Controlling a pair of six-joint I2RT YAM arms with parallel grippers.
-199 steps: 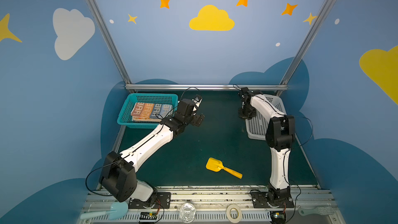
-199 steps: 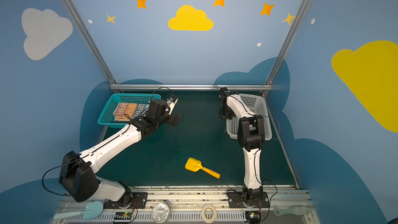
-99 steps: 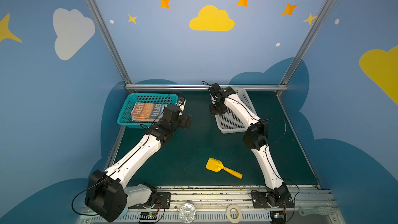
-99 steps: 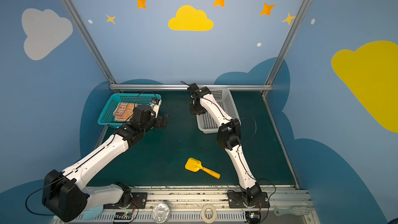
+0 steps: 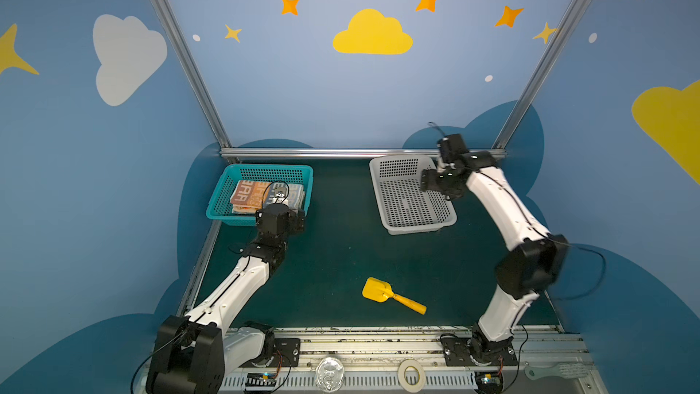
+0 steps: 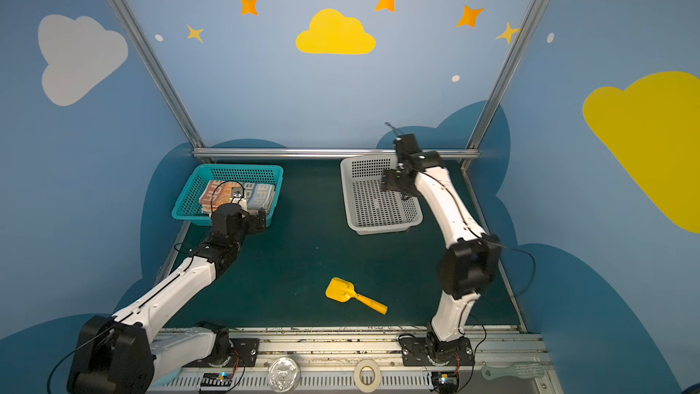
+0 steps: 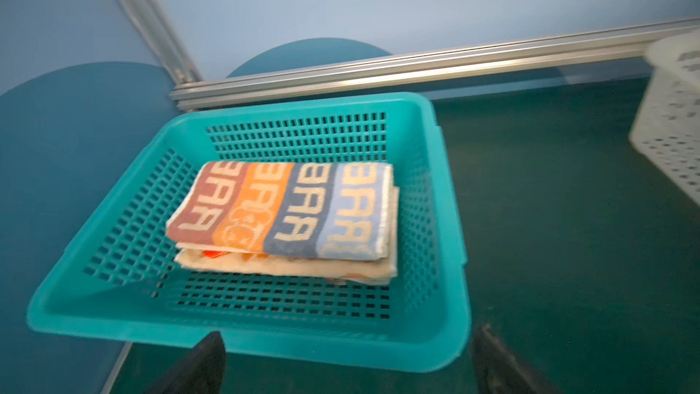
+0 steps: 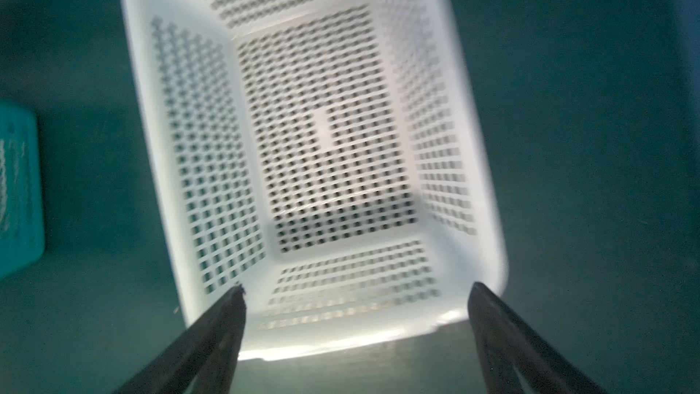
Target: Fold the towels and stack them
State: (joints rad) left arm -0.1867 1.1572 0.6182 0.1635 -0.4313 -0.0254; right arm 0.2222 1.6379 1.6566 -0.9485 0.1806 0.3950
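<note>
Broadly, the workspace is a dark green mat (image 5: pixel 333 255) boxed in by blue walls (image 5: pixel 341 100) painted with yellow and white clouds, orange stars and pale dots. Darker blue cloud shapes rise from the floor line. A silver rail (image 5: pixel 341 152) runs along the far edge of the mat, and slanting silver posts climb from its ends toward the upper corners of both top views. A teal basket (image 5: pixel 221 198) sits at the mat's far left corner. A white basket (image 5: pixel 377 193) sits centre-right near the rail, well apart from it. The towels (image 5: pixel 252 197) lie folded in a stack inside the teal basket.

Only the top views take in a yellow scoop (image 5: pixel 380 291) lying alone on the mat at lower centre, and a roll of tape (image 5: pixel 402 373) on the metal strip at the bottom edge. The left wrist view alone shows the stack's layers: a top towel striped brown, orange, slate and pale blue with cream lettering, over cream-and-orange ones. It also shows the left gripper (image 7: pixel 348 335), jaws wide apart and holding nothing, just short of the teal basket's near rim. The right wrist view, somewhat blurred, looks down onto the white basket's perforated floor and walls. The right gripper (image 8: pixel 356 289) hangs above it by one rim, jaws spread wide and gripping nothing.
</note>
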